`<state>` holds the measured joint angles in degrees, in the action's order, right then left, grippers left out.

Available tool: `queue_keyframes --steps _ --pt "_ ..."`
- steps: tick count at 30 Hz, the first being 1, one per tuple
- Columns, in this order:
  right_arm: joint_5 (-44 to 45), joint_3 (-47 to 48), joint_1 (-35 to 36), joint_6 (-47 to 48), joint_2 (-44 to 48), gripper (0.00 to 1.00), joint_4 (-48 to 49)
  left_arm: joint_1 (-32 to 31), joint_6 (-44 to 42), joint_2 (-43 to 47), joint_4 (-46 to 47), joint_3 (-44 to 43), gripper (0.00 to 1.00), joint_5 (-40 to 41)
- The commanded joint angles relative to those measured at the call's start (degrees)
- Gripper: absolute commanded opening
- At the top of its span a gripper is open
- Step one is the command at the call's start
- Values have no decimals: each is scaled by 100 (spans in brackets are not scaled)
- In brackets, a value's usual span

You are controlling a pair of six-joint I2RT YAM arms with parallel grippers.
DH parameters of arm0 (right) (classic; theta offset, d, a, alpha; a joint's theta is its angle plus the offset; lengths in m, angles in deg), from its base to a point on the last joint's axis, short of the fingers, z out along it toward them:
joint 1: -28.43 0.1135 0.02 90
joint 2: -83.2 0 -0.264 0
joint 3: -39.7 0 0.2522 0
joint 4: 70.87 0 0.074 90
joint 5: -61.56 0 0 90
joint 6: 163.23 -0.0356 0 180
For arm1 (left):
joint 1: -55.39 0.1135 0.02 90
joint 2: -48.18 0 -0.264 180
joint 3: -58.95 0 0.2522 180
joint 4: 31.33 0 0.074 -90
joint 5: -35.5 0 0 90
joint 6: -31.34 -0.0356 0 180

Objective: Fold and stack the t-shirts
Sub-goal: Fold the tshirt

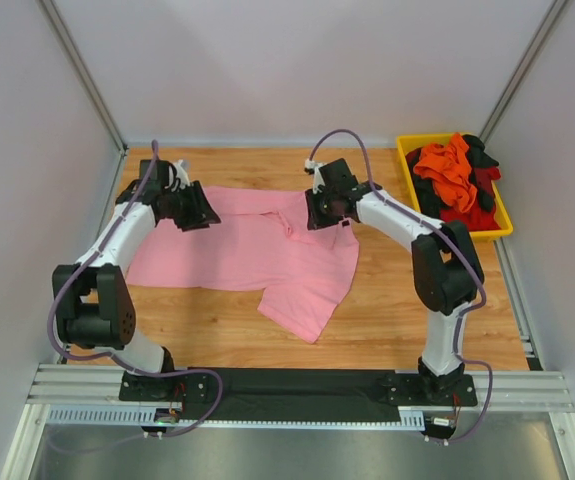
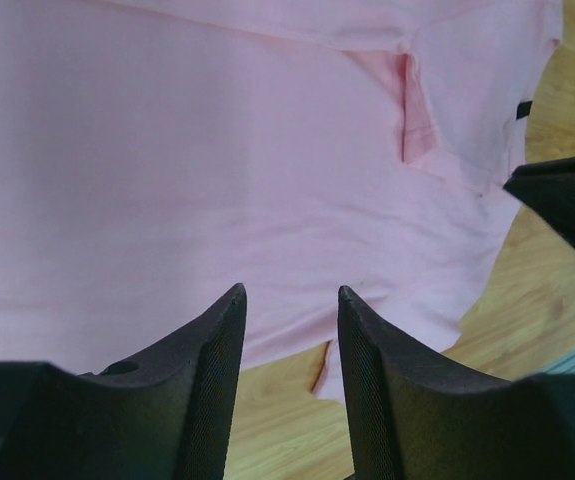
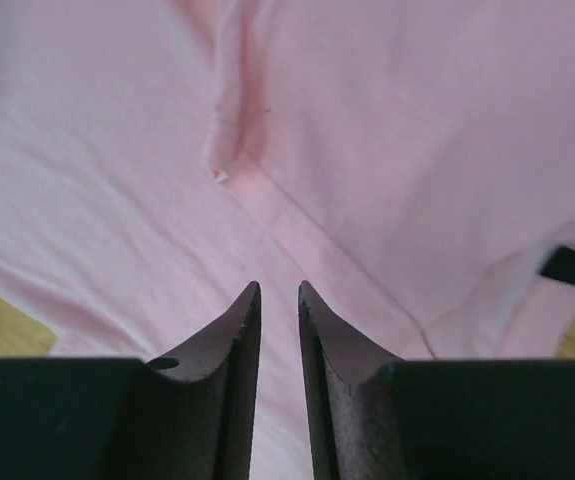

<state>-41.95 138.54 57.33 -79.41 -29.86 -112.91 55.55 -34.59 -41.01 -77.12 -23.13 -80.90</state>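
Across the centre of the wooden table (image 1: 397,320) the light pink soft-cloth t-shirt (image 1: 247,250) lay spread, left gripper (image 2: 289,292) at its 10 o'clock corner, fingers spread and empty, right gripper (image 3: 279,288) at 1 o'clock barely parted, holding nothing; recommended: pinch both corners squarely before folding.

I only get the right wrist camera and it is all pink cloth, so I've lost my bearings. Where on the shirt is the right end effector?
Observer: The top view puts the right end effector at the far edge of the pink t-shirt, towards its right end.
Operator: And the other arm?
Observer: The left end effector is at that same far edge, towards the left end.
Operator: Anything else nearby?
Observer: A yellow bin off to the shirt's right holds a heap of orange, red and black clothes.
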Motion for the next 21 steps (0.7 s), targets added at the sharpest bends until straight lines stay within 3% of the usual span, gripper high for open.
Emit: queue_keyframes --steps 1,9,21 --pt "1297 263 -148 -1085 469 24 -318 -525 35 -11 21 -235 49 152" --pt "2151 -79 -236 -2930 425 25 -838 -1711 501 -870 707 -823 50 344" --pt "2537 -439 -236 -4365 434 25 -1251 -2345 818 -2497 874 -2212 52 626"
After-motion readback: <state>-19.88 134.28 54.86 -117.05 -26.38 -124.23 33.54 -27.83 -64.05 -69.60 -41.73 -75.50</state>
